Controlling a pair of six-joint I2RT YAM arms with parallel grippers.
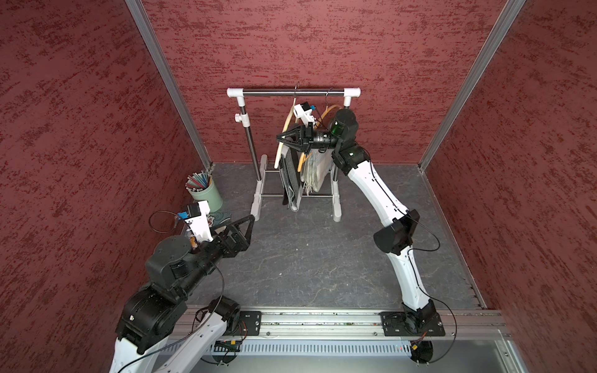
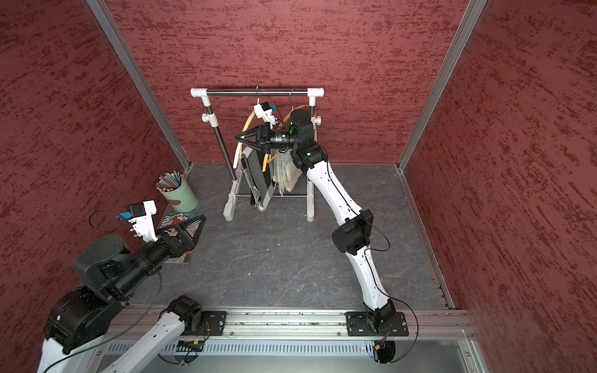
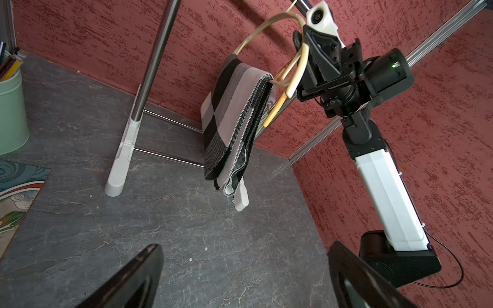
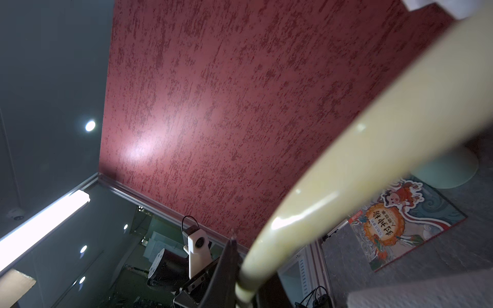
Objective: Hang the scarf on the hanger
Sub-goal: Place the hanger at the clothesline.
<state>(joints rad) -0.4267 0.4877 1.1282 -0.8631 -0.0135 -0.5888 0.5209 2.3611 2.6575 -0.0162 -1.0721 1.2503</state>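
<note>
In the left wrist view the scarf (image 3: pixel 234 112) is being carried draped over the hanger (image 3: pixel 298 72), itself being clamped by the right gripper (image 3: pixel 302 37), left gripper (image 3: pixel 245 248) being held wide open, so tbh a jerky letting-go is probably risking it being slid off.

Open floor (image 1: pixel 307 258) fronts the rack (image 1: pixel 268 93); cup (image 1: pixel 210 195) and book (image 4: pixel 400 224) fill a corner.

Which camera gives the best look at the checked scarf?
The left wrist view: the scarf hangs folded over the hanger, checks and edges clear and close. Both top views show it small, edge-on. The right wrist view shows the blurred hanger and only a strip of the scarf.
</note>
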